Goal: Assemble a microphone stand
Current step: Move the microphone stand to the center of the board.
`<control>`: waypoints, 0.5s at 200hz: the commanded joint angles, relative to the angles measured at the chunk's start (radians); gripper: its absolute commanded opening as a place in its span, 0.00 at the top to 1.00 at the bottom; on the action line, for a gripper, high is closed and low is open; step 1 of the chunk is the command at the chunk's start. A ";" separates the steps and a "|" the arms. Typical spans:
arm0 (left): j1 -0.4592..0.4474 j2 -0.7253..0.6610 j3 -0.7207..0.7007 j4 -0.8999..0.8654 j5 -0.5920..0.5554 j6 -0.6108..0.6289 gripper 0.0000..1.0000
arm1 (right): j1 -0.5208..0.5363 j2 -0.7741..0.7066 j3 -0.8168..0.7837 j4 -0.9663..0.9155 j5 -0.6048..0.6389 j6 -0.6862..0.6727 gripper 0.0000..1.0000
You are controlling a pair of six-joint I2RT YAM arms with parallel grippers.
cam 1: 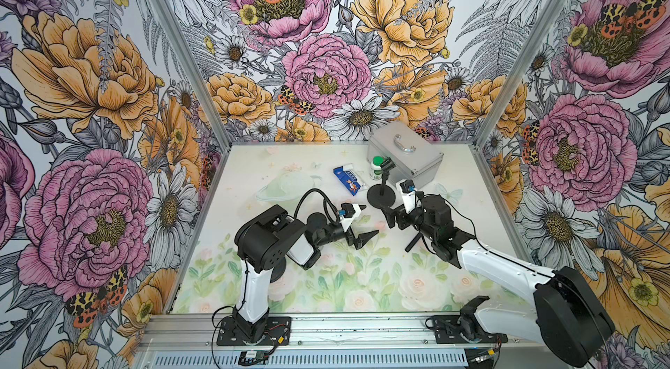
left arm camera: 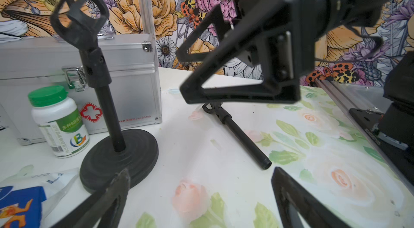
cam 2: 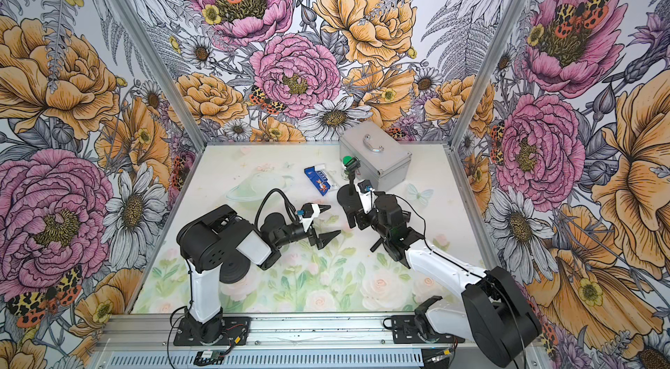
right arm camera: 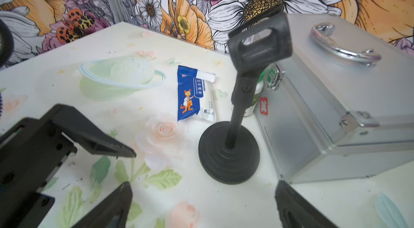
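Beside case (cam 1: 406,153): stand (cam 1: 380,196) upright on own base, ungripped. Right gripper (right arm camera: 203,185) near it, jaws apart, empty. Left gripper (left arm camera: 201,173) also apart, empty.

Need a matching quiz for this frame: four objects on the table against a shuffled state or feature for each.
Things:
1. mic stand
2. loose black pole
3. white bottle
4. metal case

States:
A. lying flat on the table
B. green cap
C. upright on a round base
D. red cross on its side

Pairs: 1-C, 2-A, 3-B, 4-D
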 commanded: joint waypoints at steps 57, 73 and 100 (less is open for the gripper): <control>-0.018 -0.224 -0.103 0.014 -0.301 -0.051 0.01 | 0.075 -0.371 -0.111 -0.284 0.527 0.289 0.00; -0.018 -0.273 -0.111 0.011 -0.334 -0.098 0.01 | 0.070 -0.410 -0.128 -0.305 0.411 0.225 0.00; -0.021 -0.401 -0.089 -0.165 -0.379 -0.181 0.01 | 0.063 -0.430 -0.159 -0.304 0.474 0.325 0.00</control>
